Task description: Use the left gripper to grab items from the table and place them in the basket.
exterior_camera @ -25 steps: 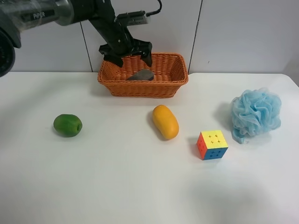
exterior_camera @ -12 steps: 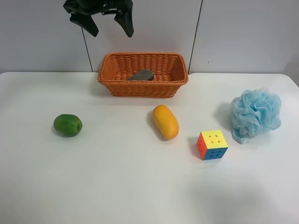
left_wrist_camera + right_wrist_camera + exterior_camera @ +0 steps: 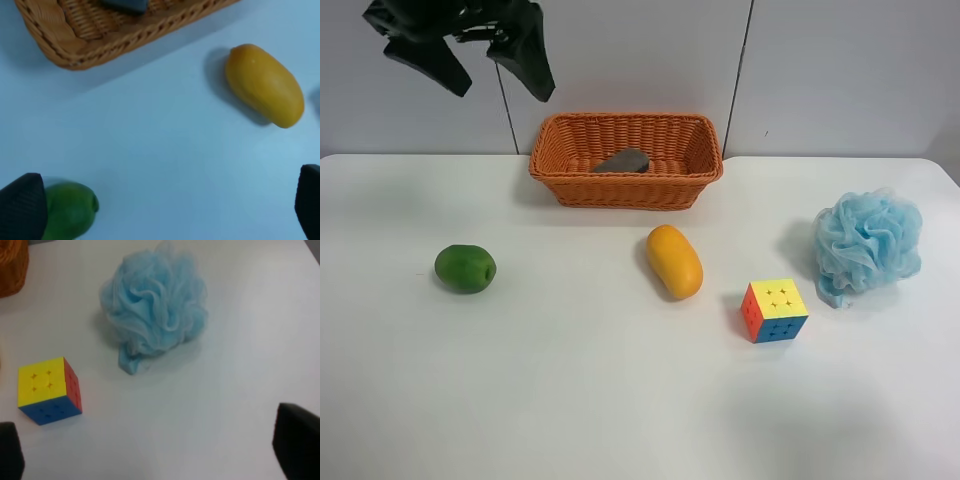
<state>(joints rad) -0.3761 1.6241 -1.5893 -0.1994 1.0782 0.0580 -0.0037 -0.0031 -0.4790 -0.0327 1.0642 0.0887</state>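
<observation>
A: What did your left gripper [image 3: 465,62] hold?
B: Nothing; its matte black fingers were spread wide, raised beside the woven wicker basket [image 3: 626,185].
A: And the items?
B: The flat grey block [image 3: 622,160] lay inside; your smooth mango [image 3: 674,260], round green fruit [image 3: 465,268], glossy cube [image 3: 774,310] and frilly mesh pouf [image 3: 867,243] sat well apart on the white table [image 3: 570,400]

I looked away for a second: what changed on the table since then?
The left tool, open and empty, rose from over the basket and swung toward the high view's left. The grey block stays in the basket; fruit, mango, cube and pouf haven't moved.
</observation>
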